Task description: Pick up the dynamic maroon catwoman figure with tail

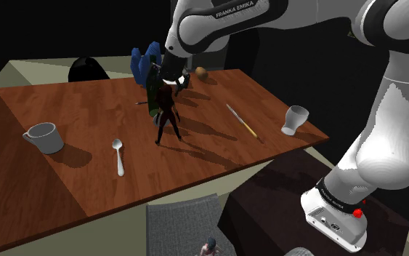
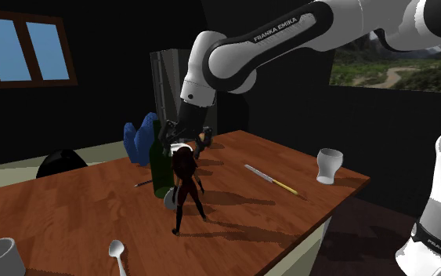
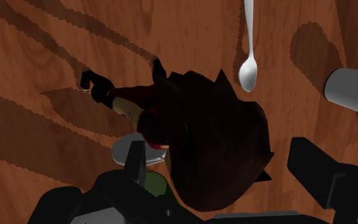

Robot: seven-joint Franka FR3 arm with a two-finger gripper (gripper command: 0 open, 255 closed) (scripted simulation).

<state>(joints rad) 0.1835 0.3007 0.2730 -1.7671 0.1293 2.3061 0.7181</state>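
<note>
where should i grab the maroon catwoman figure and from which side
Grip the head and upper torso of the figure from straight above: it stands upright with a dark bottle close beside. The open hand straddles its head.

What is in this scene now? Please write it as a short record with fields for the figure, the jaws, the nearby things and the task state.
figure: dark maroon figure, upright, feet on the wooden table
jaws: open, one on each side of the figure's head, apparently not touching it
beside figure: dark green bottle, close to it
also on table: spoon, white mug, white cup
task state: figure not yet lifted
</note>
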